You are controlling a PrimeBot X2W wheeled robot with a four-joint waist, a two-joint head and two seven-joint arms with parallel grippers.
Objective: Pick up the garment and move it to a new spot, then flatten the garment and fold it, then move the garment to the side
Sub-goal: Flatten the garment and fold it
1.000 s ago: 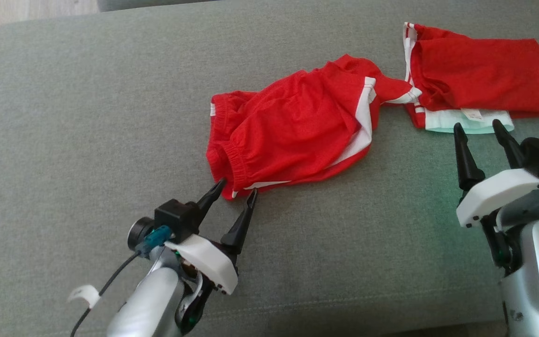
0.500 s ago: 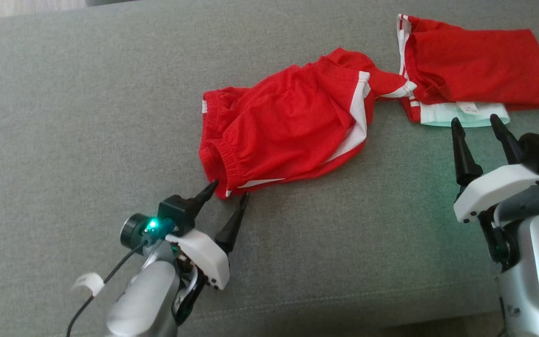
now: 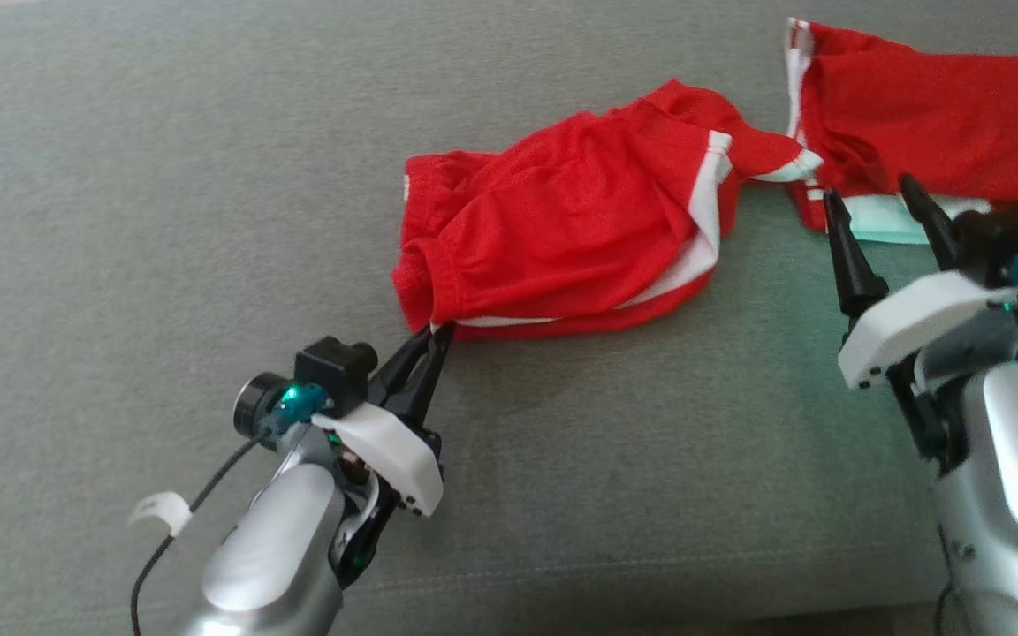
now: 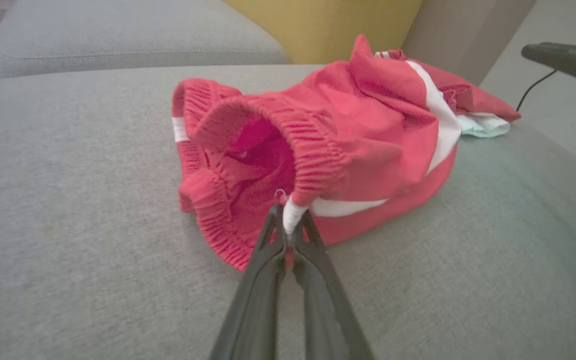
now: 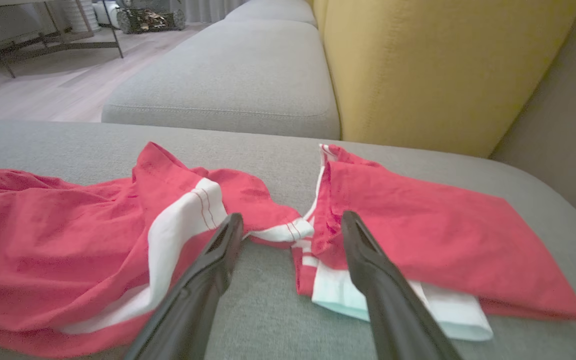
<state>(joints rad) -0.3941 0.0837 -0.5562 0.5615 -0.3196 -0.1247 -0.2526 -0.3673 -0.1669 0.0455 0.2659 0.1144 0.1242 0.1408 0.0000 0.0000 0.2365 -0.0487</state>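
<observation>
From lower left the arm slants up, left pincer (image 3: pixel 434 334) pinching the waistband of the crumpled red-and-white fabric shorts (image 3: pixel 562 238) at centre frame on a grey sofa cushion (image 3: pixel 164 177); right pincer (image 3: pixel 869 189) spread, upper right.

No legible text; white tag (image 3: pixel 158 511) too blurred to read.

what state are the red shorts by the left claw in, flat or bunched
Bunched: the red fabric shorts with white stripes lie rumpled, elastic waistband gaping, left claw pinching its edge.
</observation>
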